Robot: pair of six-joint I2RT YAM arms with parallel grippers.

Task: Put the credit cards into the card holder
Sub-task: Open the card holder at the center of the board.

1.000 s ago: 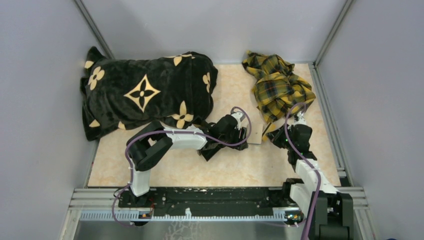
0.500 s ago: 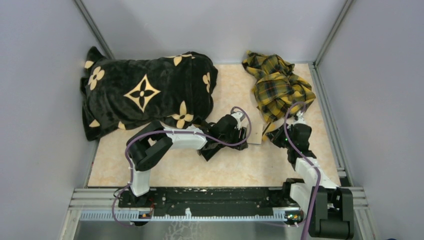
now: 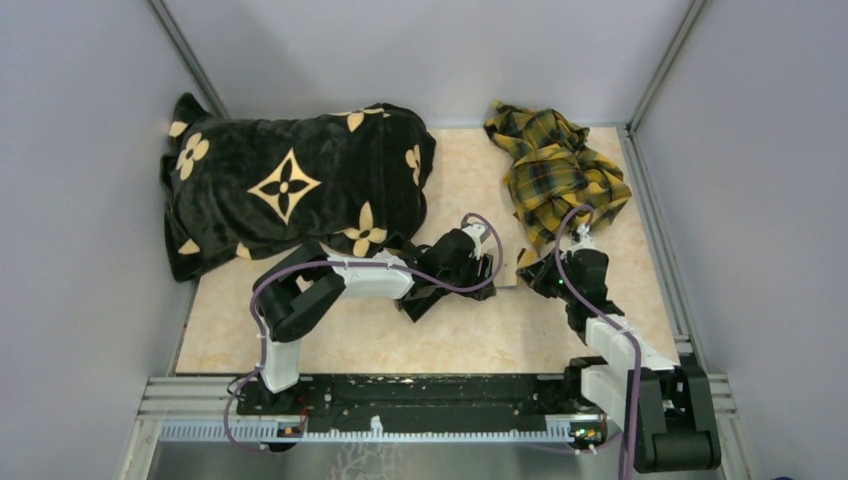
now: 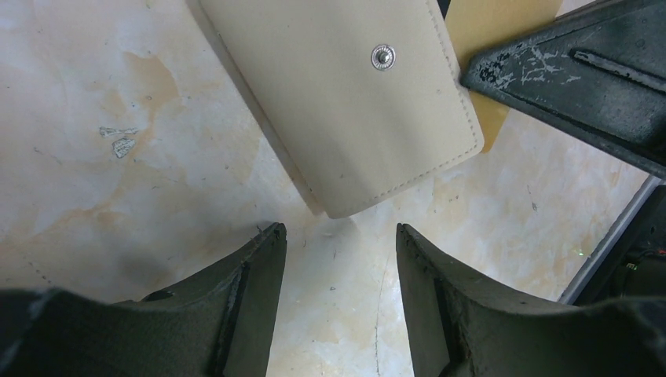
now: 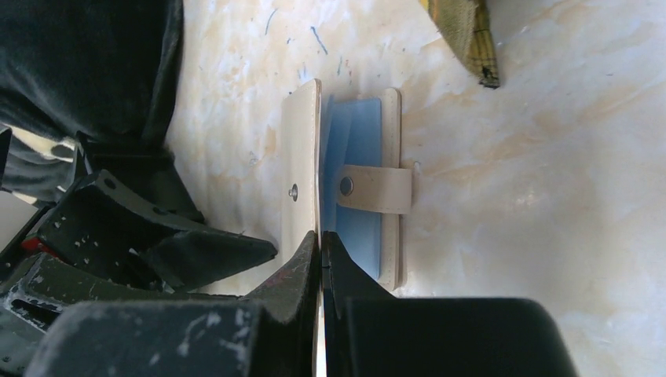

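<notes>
Left wrist view: the left gripper (image 4: 338,236) is open and empty, with the card holder (image 4: 345,110) just beyond it, mid-table (image 4: 118,157). The right gripper (image 5: 320,238) is closed at the holder's near edge; I cannot tell whether it pinches the cover.

The right gripper (image 3: 533,274) is now a little further to its own left, closer to the left gripper (image 3: 488,268). Its wrist also stands nearer to the plaid cloth (image 3: 555,175) beyond it. Behind the gripper the right arm bends more. The forearm leans more to the left, while the black shoulder block (image 3: 680,432) at the base is turned outward, to the right. The purple cable (image 3: 562,245) over the wrist follows and shifts to the left. Whether the card holder (image 5: 302,157) shifts with the fingers, I cannot tell.
</notes>
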